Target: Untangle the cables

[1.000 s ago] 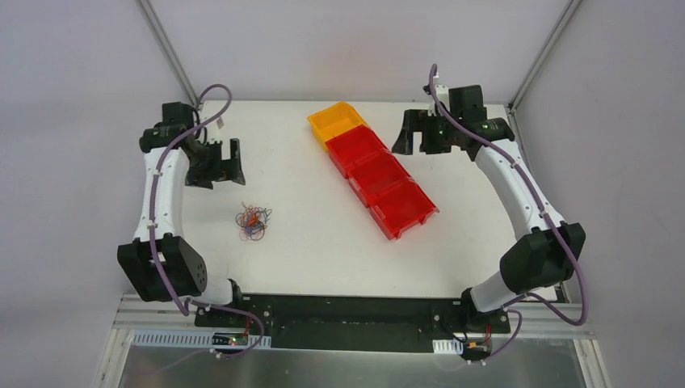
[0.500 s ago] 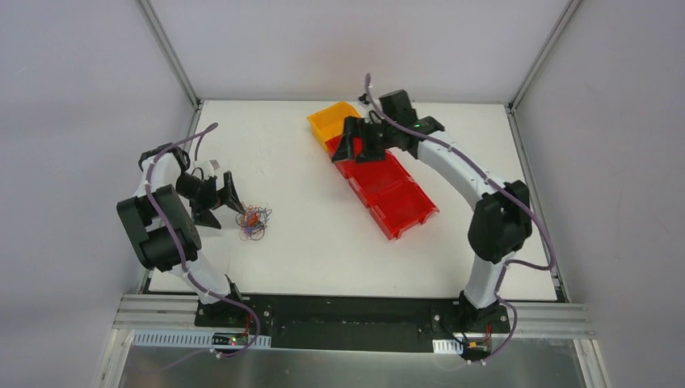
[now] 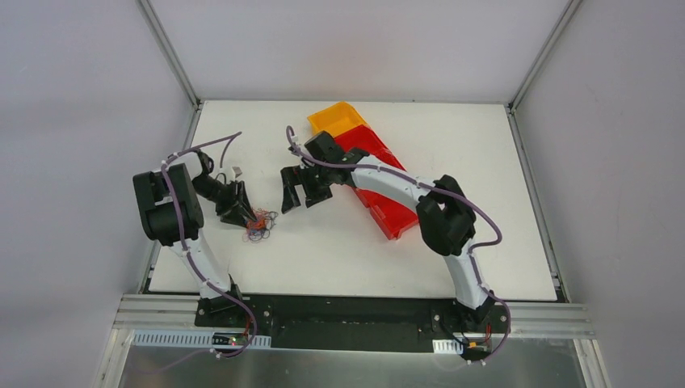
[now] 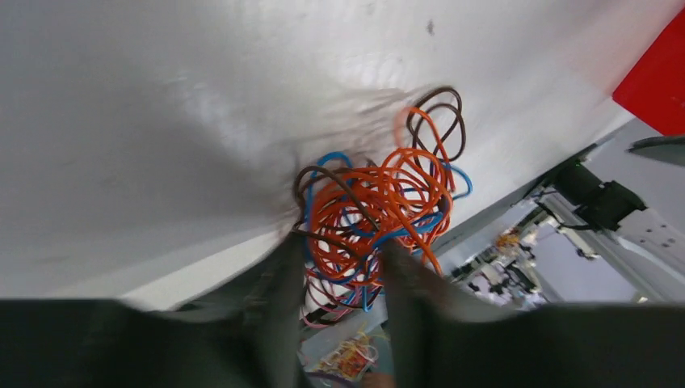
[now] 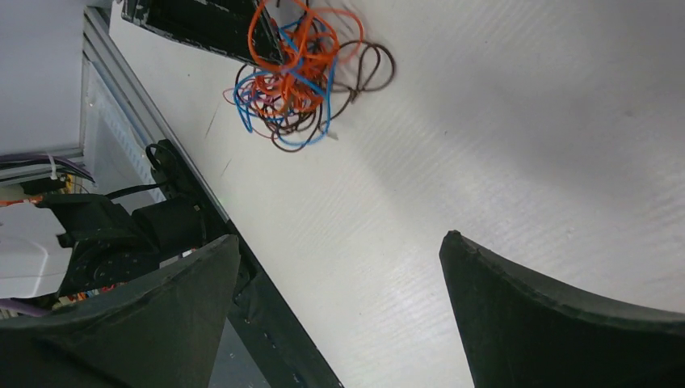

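Observation:
The cables [image 3: 258, 225] are a small tangle of orange, blue, dark brown and pink wires on the left half of the white table [image 3: 485, 234]. My left gripper [image 3: 245, 212] is down at the tangle's upper left edge. In the left wrist view its blurred fingers [image 4: 279, 299] have narrowed onto the near strands of the cables [image 4: 380, 194], which fill the gap of the left gripper [image 4: 343, 263]. My right gripper [image 3: 297, 190] hovers open just right of the tangle. The right wrist view shows the right gripper [image 5: 339, 246] with bare table between its fingers and the cables [image 5: 295, 81] ahead.
A diagonal row of bins stands behind the right arm: an orange bin [image 3: 335, 120] at the far end and red bins [image 3: 400, 212] toward the middle. A red bin corner [image 4: 658, 81] shows in the left wrist view. The table's near edge [image 5: 242, 267] is close.
The left gripper came down onto the tangle and narrowed from wide open onto its strands. The right arm swung left from the bins to just right of the tangle, still open.

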`<action>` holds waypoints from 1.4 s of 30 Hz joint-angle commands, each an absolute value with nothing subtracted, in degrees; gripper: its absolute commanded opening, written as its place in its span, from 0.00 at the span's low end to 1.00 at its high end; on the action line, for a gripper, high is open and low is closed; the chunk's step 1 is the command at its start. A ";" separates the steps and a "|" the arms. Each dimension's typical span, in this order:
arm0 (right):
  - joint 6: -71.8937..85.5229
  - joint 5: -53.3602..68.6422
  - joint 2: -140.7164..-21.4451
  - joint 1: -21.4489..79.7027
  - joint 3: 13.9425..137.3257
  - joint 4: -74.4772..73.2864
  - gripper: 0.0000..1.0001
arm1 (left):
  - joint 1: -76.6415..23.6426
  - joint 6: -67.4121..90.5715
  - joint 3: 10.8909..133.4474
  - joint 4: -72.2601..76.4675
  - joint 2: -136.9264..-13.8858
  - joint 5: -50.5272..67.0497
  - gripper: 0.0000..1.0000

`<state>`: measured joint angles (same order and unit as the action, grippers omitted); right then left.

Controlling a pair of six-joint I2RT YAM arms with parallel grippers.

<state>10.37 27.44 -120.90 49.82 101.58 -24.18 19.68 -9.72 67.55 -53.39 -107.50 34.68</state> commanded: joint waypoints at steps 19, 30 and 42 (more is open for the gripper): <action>-0.33 14.47 -134.81 57.00 113.18 -21.84 0.05 | 17.42 -10.22 66.81 -56.88 -101.44 46.56 0.00; -5.32 11.50 -116.37 51.16 88.34 -20.20 0.00 | 28.39 -11.77 85.89 -64.12 -84.01 39.09 0.00; -5.62 11.69 -110.43 51.16 75.61 -17.58 0.00 | 35.37 7.55 130.46 -62.47 -93.72 46.75 0.00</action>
